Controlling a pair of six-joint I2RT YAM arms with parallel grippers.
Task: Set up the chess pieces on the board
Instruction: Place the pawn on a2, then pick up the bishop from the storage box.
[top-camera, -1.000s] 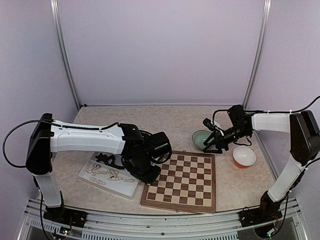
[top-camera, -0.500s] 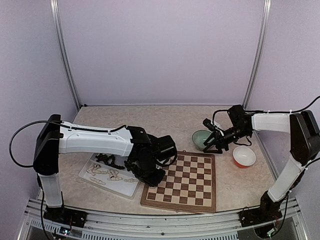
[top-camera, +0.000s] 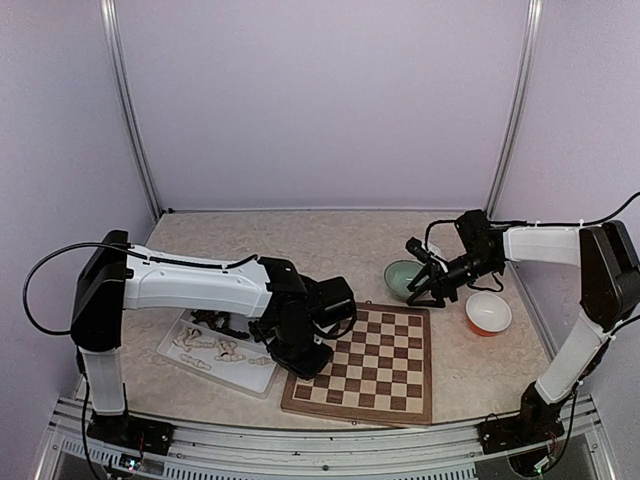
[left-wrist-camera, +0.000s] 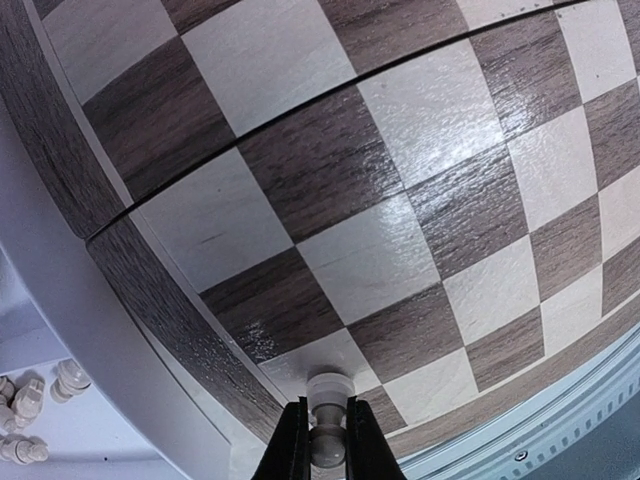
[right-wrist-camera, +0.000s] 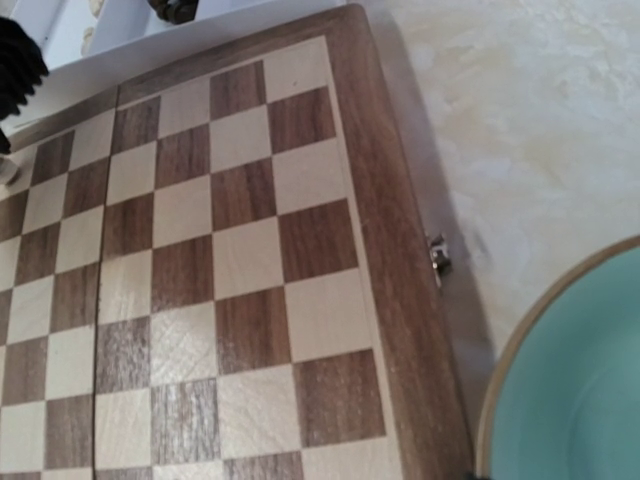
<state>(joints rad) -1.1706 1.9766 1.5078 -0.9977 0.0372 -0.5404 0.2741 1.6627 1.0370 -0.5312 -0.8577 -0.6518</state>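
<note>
Left gripper (left-wrist-camera: 328, 432) is almost closed, its fingers (left-wrist-camera: 292, 445) pinching one small cream-white chess piece (left-wrist-camera: 328, 405) by the upper part, with the round base pointing at the board. The piece is over a light square in the outer row of the flat wooden chessboard with tan and dark brown checks (left-wrist-camera: 330, 190), just inside the brown rim. Can't tell whether the base is touching the square.

In the top view this gripper (top-camera: 300, 356) is at the left rim of the chessboard (top-camera: 380, 372), right beside the white rectangular tray (top-camera: 255, 376). The tray holds the loose cream pieces (top-camera: 205, 345) and the dark brown-black pieces (top-camera: 215, 320).

Right gripper (top-camera: 422, 291) hangs just past the board's far right corner, next to the teal bowl (top-camera: 400, 272). Its wrist view shows much of the board and part of the bowl. The fingers aren't in that frame, so the jaw opening can't be told and no load is visible. An orange bowl with a white inside (top-camera: 488, 313) sits right of the board, apart from it.
</note>
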